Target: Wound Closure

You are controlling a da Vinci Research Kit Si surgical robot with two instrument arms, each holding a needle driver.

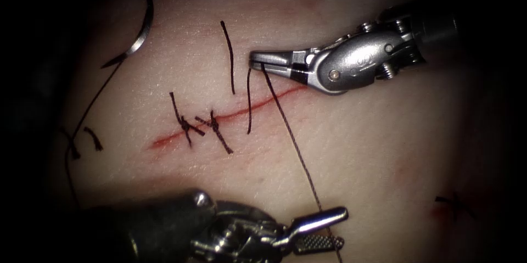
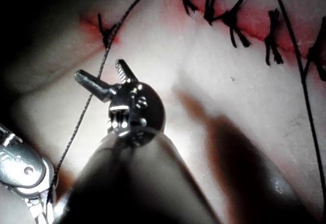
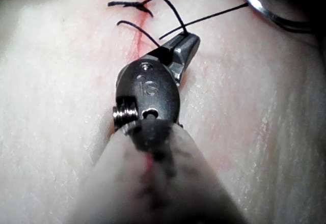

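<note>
Dark braided thread (image 1: 291, 136) runs taut from right tool (image 1: 258, 60), jaws pinching it above red cut (image 1: 230, 115), down betw. left tool's (image 1: 329, 230) spread, empty jaws; curved steel needle (image 1: 140, 35) lies free at tissue's (image 1: 357, 142) upper-left edge.

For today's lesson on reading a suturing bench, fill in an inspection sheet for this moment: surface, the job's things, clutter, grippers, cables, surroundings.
Surface: tissue with a slanting cut, red fluid along it.
Job's things: two knotted stitches on the cut; needle lies free on the tissue, left of the cut, not in it; thread runs from the right tool down past the left tool.
Clutter: cut thread ends left of the cut.
Grippers: right tool shut on the thread above the cut; left tool open, holding nothing.
Cables: nothing seen.
Surroundings: dark.
</note>
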